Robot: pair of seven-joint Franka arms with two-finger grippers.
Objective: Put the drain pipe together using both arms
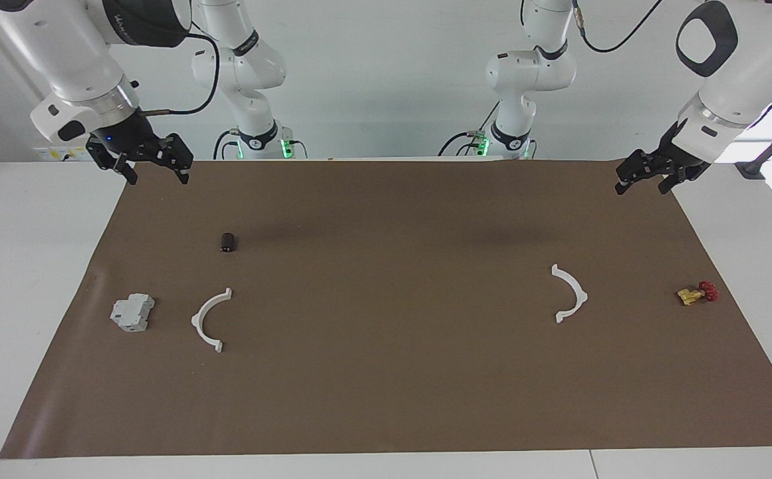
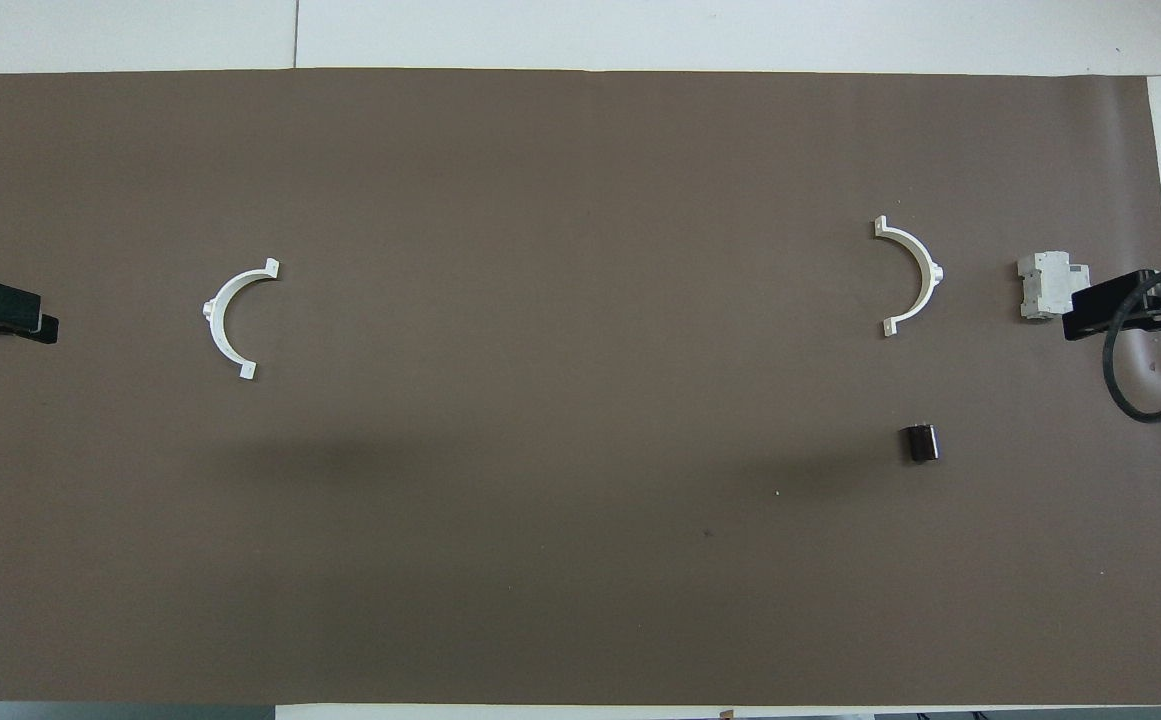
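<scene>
Brown mat (image 1: 386, 372): pipe halves (image 1: 210, 319) apart (no legible labels).

Grey block (image 1: 132, 313), dark cylinder (image 1: 228, 242), yellow-red valve (image 1: 697, 293), brown mat (image 1: 386, 399).

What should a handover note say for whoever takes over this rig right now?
Left pincer: open, holds nothing, raised over the mat's edge at the left arm's end.
Right pincer: open, holds nothing, raised over the mat's edge at the right arm's end.
Half-ring arcs: one beside the grey block, the other toward the yellow-and-red valve; both flat on the mat, far apart.
Done: nothing.
Left: pick up both arcs, join them.
</scene>
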